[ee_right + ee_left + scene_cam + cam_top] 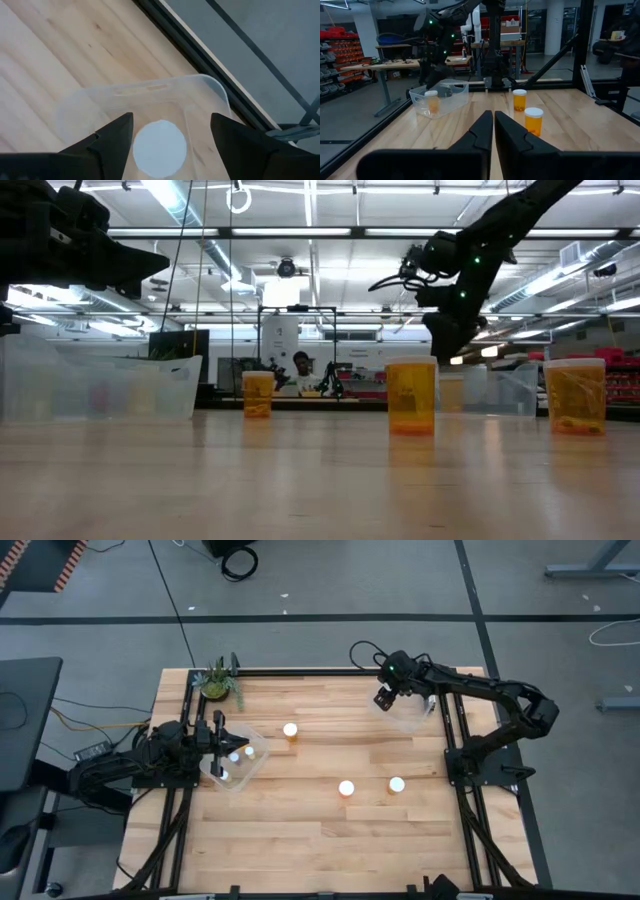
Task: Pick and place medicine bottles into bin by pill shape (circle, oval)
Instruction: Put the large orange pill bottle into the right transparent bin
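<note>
Three amber medicine bottles with white caps stand upright on the wooden table: one mid-table and two nearer the front. My right gripper hangs open over the clear bin at the far right. In the right wrist view its fingers stand apart above a bottle's white cap inside that bin, touching nothing. That bottle stands upright on the bin's floor. My left gripper is shut and level above the left clear bin, which holds several bottles.
A green potted plant stands at the table's far left corner. A black frame rail runs along the table's far edge and down both sides. The near half of the table is bare wood.
</note>
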